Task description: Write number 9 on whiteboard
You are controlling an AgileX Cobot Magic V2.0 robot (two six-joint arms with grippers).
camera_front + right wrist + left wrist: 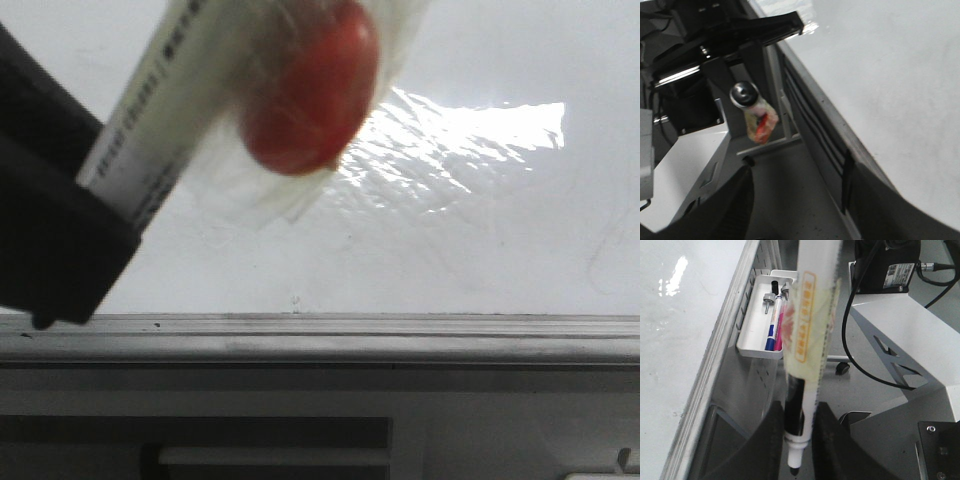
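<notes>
The whiteboard (480,230) fills the front view, glossy with glare; no number 9 shows on the parts in view. My left gripper (800,415) is shut on a white marker (807,330) wrapped in yellowish tape, its black tip (793,471) pointing back between the fingers. Close to the front camera, the marker (160,110) slants up from the black left gripper (50,230), with a red taped end (310,90). My right gripper (800,195) is open and empty beside the whiteboard (890,75). It sees the marker (752,112) end-on.
A grey metal strip (320,335) runs along the board's lower edge. A white tray (757,351) with several pens (772,320) hangs below that edge. Black cables (846,340) and a white stand (900,325) lie beyond. The black left arm (715,40) shows in the right wrist view.
</notes>
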